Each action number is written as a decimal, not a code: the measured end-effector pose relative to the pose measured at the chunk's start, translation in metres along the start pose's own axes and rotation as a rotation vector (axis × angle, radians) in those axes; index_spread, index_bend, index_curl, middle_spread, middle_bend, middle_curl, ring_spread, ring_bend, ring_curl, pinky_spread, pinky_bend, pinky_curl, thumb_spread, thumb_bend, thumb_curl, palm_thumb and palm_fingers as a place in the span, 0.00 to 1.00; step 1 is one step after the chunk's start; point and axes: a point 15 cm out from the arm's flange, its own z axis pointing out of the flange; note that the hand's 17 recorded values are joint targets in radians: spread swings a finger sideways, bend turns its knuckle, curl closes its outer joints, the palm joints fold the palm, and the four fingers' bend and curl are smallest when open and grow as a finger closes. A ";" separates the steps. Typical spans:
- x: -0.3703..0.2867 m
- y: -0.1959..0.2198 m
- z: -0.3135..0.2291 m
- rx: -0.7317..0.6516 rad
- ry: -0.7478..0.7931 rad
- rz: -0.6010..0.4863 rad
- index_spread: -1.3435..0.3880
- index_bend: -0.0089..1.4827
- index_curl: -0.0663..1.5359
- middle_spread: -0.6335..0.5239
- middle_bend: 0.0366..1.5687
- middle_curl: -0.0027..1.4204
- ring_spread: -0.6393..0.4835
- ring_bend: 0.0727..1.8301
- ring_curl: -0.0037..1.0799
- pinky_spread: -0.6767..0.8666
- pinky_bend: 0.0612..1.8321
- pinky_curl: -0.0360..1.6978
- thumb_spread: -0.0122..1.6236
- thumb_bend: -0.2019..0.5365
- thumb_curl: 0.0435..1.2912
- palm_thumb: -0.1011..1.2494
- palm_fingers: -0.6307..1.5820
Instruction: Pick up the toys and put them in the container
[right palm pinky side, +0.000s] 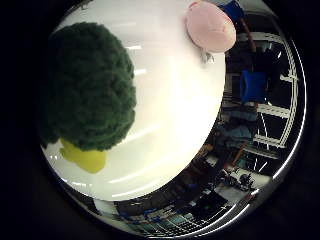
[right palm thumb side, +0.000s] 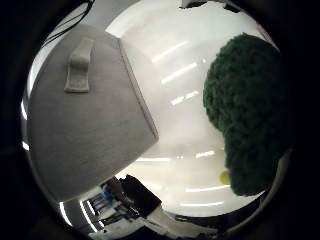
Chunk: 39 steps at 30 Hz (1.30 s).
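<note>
Green plush broccoli toy (right palm pinky side: 87, 85) close; pink toy (right palm pinky side: 210, 26), grey container (right palm thumb side: 85, 115) on white table (right palm pinky side: 175, 115).

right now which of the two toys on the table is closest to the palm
The green plush broccoli with the yellow stem: it fills much of both palm views. The pink plush toy looks far smaller, lying off at the white table's edge.

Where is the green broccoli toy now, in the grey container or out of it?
Out. The broccoli toy lies on the white table, beside the grey container.
</note>
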 end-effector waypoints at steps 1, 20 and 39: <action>0.000 0.000 0.001 -0.001 0.000 0.000 0.58 0.11 0.20 0.67 0.10 0.22 0.81 0.12 0.25 0.74 0.25 0.20 0.63 0.24 0.18 0.24 0.30; 0.002 0.014 0.015 -0.035 -0.008 0.015 0.60 0.12 0.21 0.45 0.21 0.27 0.52 0.37 0.32 0.55 0.28 0.18 0.67 0.26 0.19 0.36 0.57; 0.032 0.032 -0.047 0.167 0.042 0.094 0.62 0.75 0.58 0.36 0.81 0.64 0.32 0.72 0.75 0.31 0.75 0.50 0.77 0.32 0.23 0.74 0.76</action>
